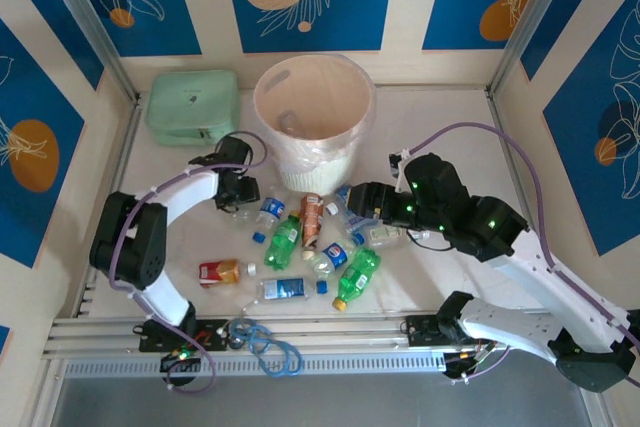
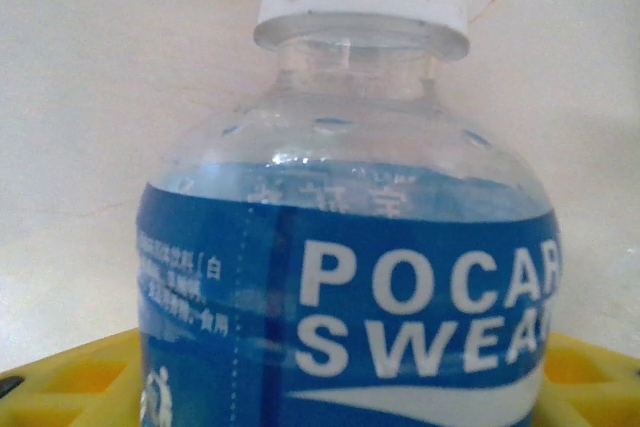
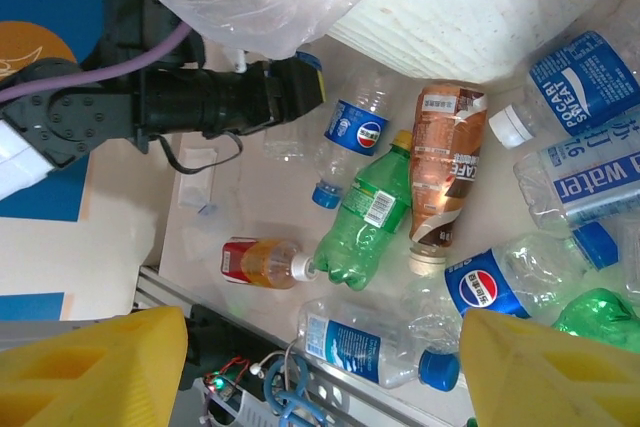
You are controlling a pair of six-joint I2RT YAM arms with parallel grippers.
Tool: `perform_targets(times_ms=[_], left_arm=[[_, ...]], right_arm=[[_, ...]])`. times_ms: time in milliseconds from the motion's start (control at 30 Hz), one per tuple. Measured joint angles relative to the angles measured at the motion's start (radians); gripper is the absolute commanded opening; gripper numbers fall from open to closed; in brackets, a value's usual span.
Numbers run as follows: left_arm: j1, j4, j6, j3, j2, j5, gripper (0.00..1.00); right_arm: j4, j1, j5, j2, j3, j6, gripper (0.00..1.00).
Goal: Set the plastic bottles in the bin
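Observation:
The bin (image 1: 313,117) stands at the back centre, lined with a clear bag. Several plastic bottles lie in front of it: two green ones (image 1: 284,240) (image 1: 357,277), a brown coffee bottle (image 1: 312,219), a red-labelled one (image 1: 222,271) and a clear blue-labelled one (image 1: 285,288). My left gripper (image 1: 240,193) is at the pile's left edge; a Pocari Sweat bottle (image 2: 350,277) with a white cap fills the gap between its yellow fingers (image 2: 70,377). My right gripper (image 3: 320,377) hovers open above the pile, over the clear bottle (image 3: 375,342) and a green bottle (image 3: 365,217).
A mint-green case (image 1: 193,105) sits at the back left beside the bin. A blue cable coil (image 1: 268,345) lies on the front rail. Walls close off the table's left, right and back. The left arm (image 3: 150,107) reaches across near the bin's base.

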Motion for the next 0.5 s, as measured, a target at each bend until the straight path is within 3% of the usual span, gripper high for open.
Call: perform_targets(times_ms=[167,500], left_arm=[[0.002,-0.050,0.007,0.000,-0.098,-0.008,0.58],[0.002,-0.148,0.053,0.108,-0.455,-0.006,0.54]], right_arm=[[-0.013,0.005,0.010,0.000,0.036,-0.001,0.73],[-0.056,0.002,0.021,0.089,0.235,-0.019,0.74]])
